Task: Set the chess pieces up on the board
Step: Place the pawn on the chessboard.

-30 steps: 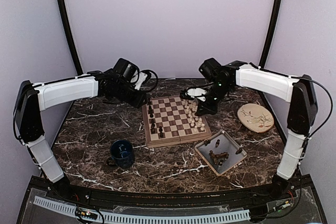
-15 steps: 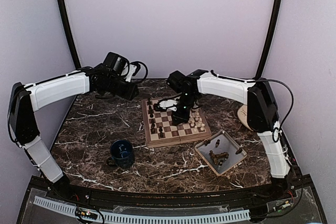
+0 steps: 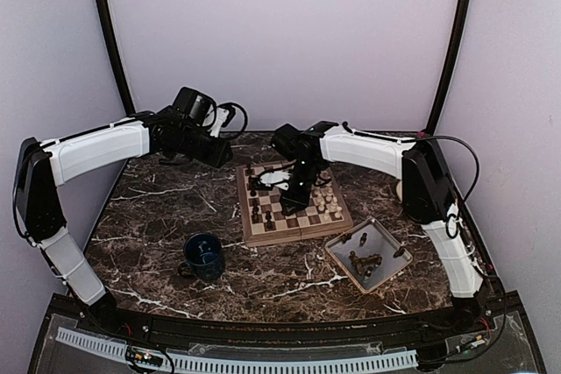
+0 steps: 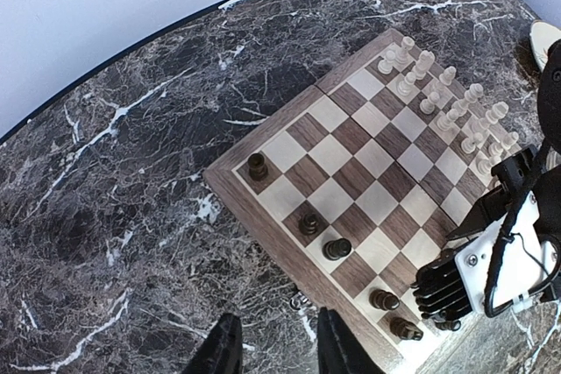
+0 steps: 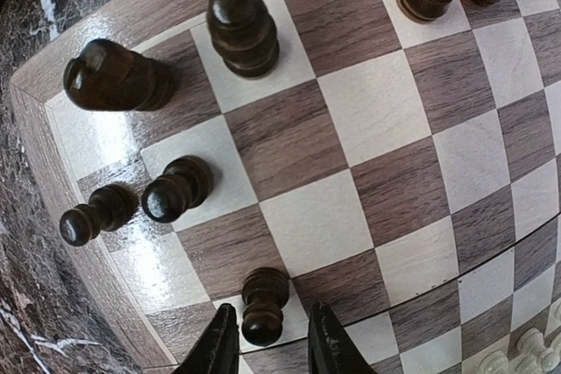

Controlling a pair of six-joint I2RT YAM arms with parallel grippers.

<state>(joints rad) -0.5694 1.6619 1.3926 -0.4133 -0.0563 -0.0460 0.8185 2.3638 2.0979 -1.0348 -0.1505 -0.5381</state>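
The right gripper (image 5: 268, 328) hangs low over the dark side of the chessboard (image 3: 285, 232), its two fingers apart with a dark pawn (image 5: 263, 302) standing upright on the board between their tips. There is a clear gap on one side of the pawn, so it is not pinched. Which square it stands on cannot be told from the wrist view. Just beyond it more dark pieces (image 5: 178, 188) stand near the board's edge and corner, some close together, with others further along the same side. The cream pieces (image 4: 438, 102) are crowded in two rows along the opposite edge, all upright as far as can be seen. The left gripper (image 4: 277, 332) hovers off the board's far-left corner above the marble table (image 3: 149, 216) — its fingers are parted with only stone and the board's edge visible between them, holding nothing. To the right of the board, near the front, a grey tray (image 3: 390, 238) holds several loose dark pieces (image 3: 364, 260), some lying on their sides. A blue mug (image 3: 203, 256) sits on the table in front of the board's left corner, well apart from both grippers.
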